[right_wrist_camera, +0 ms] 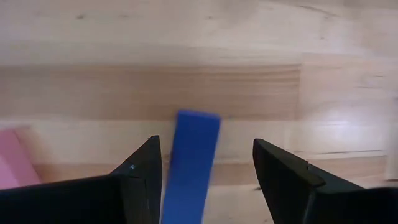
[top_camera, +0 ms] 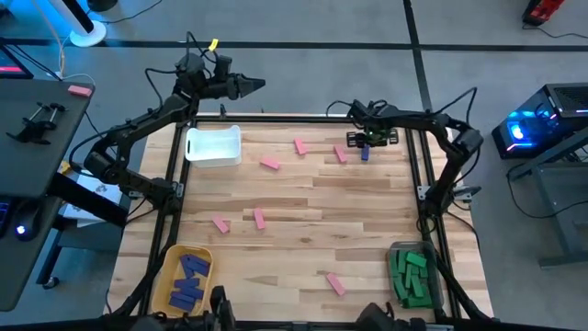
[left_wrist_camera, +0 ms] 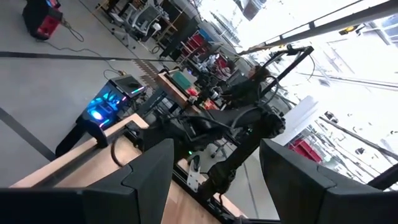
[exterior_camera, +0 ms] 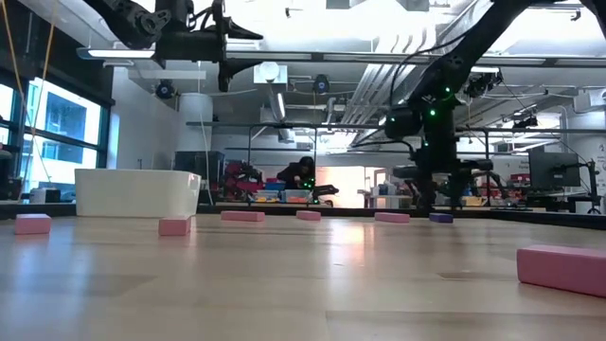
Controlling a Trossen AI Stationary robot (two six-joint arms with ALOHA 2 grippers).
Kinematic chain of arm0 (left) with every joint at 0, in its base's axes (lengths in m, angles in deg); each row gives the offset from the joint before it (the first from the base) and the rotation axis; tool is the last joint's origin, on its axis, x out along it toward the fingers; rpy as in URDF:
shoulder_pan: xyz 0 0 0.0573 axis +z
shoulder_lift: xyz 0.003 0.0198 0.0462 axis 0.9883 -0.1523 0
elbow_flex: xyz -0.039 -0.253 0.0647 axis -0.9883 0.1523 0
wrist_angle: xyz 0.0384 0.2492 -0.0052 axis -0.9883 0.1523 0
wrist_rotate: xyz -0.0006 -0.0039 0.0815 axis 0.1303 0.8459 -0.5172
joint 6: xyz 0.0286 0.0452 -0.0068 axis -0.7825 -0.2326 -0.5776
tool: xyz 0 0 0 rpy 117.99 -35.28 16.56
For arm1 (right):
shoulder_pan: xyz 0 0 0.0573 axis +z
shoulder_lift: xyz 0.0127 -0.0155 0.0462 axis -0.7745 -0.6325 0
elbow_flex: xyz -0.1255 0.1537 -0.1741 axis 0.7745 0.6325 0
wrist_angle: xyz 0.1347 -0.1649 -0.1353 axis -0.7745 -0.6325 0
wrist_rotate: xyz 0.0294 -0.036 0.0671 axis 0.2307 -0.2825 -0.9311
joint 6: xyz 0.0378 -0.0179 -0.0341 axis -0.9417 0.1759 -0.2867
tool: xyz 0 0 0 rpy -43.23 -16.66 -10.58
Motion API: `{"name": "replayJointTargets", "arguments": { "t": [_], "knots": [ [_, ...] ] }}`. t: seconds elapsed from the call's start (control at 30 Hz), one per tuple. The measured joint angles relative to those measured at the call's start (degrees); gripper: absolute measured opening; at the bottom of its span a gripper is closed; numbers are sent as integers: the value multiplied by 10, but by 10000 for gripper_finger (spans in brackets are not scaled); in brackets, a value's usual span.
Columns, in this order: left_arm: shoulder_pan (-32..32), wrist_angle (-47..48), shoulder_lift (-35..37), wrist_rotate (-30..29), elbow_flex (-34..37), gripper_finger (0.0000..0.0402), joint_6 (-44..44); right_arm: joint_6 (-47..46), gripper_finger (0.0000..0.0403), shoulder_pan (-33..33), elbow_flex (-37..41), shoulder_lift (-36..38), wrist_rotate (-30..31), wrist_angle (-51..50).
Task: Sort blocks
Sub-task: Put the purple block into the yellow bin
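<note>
Six pink blocks lie loose on the worktop (top_camera: 367,198), and one blue block (top_camera: 365,154) sits near the far right corner, just beside a pink block (top_camera: 341,154). The other blue ones already fill the yellow bin (top_camera: 165,267) at the near left corner, the green ones the clear bin (top_camera: 397,250) at the near right corner, and the white bin (top_camera: 213,158) near the far left corner looks empty.

We see the right end effector (right_wrist_camera: 205,177) low over the blue block (right_wrist_camera: 191,163), its fingers spread with the block between them and, as far as we can tell, not yet gripped. The left end effector (top_camera: 256,85) hangs raised beyond the far edge, fingers apart, holding nothing.

We judge the block light and stiff, so it should lift without bending and needs little force. Its faces look smooth, which may let it slip or swivel if pinched off-centre or near one end. The best hold, in our view, is across its two long sides at mid-length, fingers square to the bar and set low enough to catch its thin edges. The pink block lies close beside it, so the fingers may nudge it.
</note>
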Motion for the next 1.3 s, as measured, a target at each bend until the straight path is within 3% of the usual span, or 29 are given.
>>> {"name": "replayJointTargets", "arguments": {
  "t": [0.3, 0.53, 0.63, 0.77, 0.87, 0.97, 1.1, 1.2, 1.3],
  "knots": [
    [-9, -1, 0, 0, 0, 225, 13, 36, 185, -51, 0, -18, -112, 6],
    [-26, -19, 0, 23, 0, 225, 23, 60, 181, -33, -3, -45, -116, 9],
    [-45, -48, 0, 29, 0, 225, 23, 77, 141, -19, -3, -41, -94, 11],
    [-93, -51, 0, 29, -8, 225, -49, 108, 26, -12, -1, -18, -94, 5],
    [-140, 0, 0, 25, -28, 225, -154, 117, 23, -9, -12, 21, -115, -12],
    [-184, 83, 0, -24, -53, 225, -313, 131, 14, -10, -37, 86, -134, -13],
    [-234, 149, -6, -218, -81, 225, -505, 100, 8, 12, -67, 177, -163, 74],
    [-265, 152, -17, -322, -87, 225, -581, 80, 5, 37, -75, 228, -195, 180],
    [-289, 141, -29, -331, -87, 225, -581, 59, 4, 74, -77, 253, -184, 271]
  ]
}}
